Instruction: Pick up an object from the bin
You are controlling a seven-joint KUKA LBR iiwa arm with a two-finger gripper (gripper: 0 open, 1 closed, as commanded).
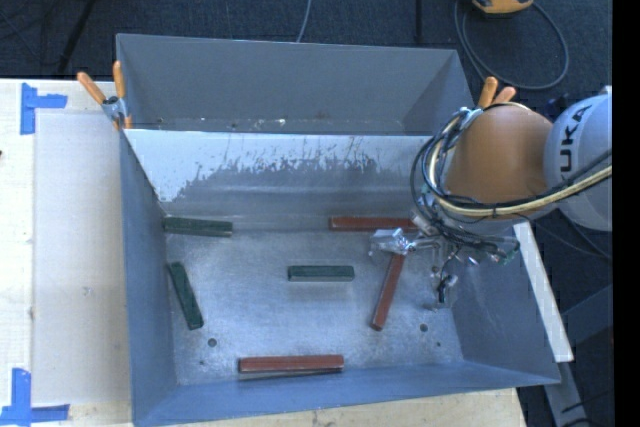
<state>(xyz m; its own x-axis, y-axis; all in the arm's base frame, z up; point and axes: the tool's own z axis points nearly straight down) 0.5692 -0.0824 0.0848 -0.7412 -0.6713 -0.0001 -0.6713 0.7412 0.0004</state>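
Six flat sticks on the floor of the grey bin [300, 105], three green and three reddish brown, all lying flat and mostly well apart, though not each with free room along its long sides. Arm [500, 155] reaching in from the right, wrist low over the right part of the floor. Fingers [442, 283] pointed downward; width between them not to be told from this view, nothing seen held. Nearest thing: slanted brown stick [387, 287], just left of the fingers, upper end close by the metal wrist parts, touching or apart unclear. Judged the likeliest pick, being nearest and clear of the walls. Second brown stick [365, 224] along the foot of the back wall, judged awkward for a grasp. Green stick [320, 272] mid-floor; remaining three further left and front.
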